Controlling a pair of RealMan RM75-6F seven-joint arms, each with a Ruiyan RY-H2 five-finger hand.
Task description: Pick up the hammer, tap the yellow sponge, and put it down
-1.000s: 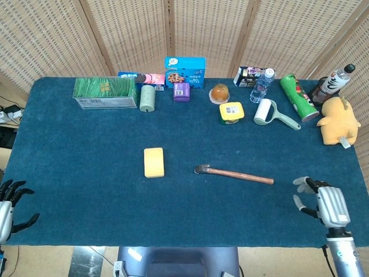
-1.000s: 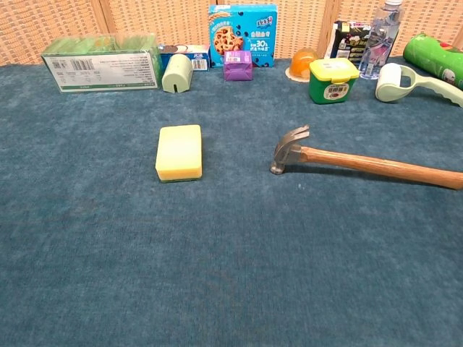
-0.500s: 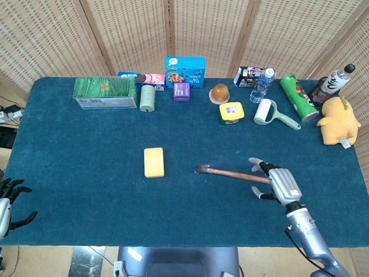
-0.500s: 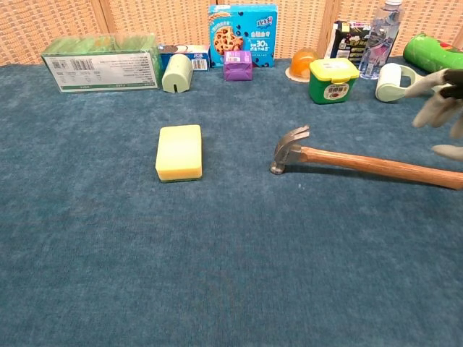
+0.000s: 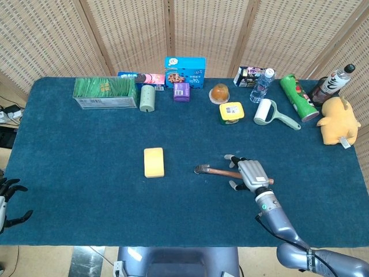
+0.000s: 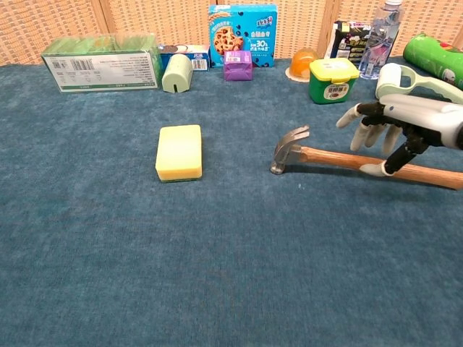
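Note:
The hammer [image 5: 222, 171] [image 6: 325, 158] lies flat on the blue cloth, metal head to the left, wooden handle running right. My right hand [image 5: 248, 173] [image 6: 394, 127] hovers over the middle of the handle with its fingers spread, holding nothing. The yellow sponge [image 5: 153, 162] [image 6: 179, 152] lies flat to the left of the hammer head, about a hand's width away. My left hand [image 5: 6, 203] sits at the table's left front edge, fingers apart and empty; the chest view does not show it.
Along the back stand a green box [image 5: 105, 92], a cookie box [image 5: 185, 71], a purple box [image 5: 181, 91], a yellow-lidded tub [image 5: 231, 113], a lint roller [image 5: 268, 113], a bottle [image 5: 260, 85], a green can [image 5: 298, 96] and a yellow plush toy [image 5: 337, 121].
My right hand has travelled left from the table's right front corner to above the hammer handle. The left hand has slid slightly lower at the left edge. Hammer and sponge have not moved.

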